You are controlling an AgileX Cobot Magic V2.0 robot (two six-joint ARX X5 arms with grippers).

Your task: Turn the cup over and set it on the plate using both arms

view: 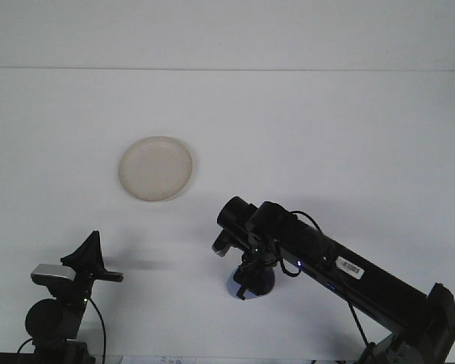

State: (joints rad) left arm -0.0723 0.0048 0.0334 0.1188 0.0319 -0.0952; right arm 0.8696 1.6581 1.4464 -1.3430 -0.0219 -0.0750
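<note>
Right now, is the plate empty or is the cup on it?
Empty: the plate shows only its bare surface; the blue cup sits apart under the right tool.

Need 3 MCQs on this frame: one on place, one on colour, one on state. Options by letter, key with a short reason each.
1. Where is the plate relative to the cup?
A. Farther from the robot and to its left
B. Nearer the robot and to its right
C. Directly under the cup

2. What colour is the cup?
A. Red
B. Blue
C. Green

3. What is on the plate?
A. The cup
B. A spoon
C. Nothing

Answers:
1. A: the plate lies up and left of the cup in the front view, with bare table between them.
2. B: the part of the cup showing below the right gripper is blue.
3. C: the plate's cream surface shows bare, and the cup is down by the right gripper, while the left gripper is off to the side.
</note>
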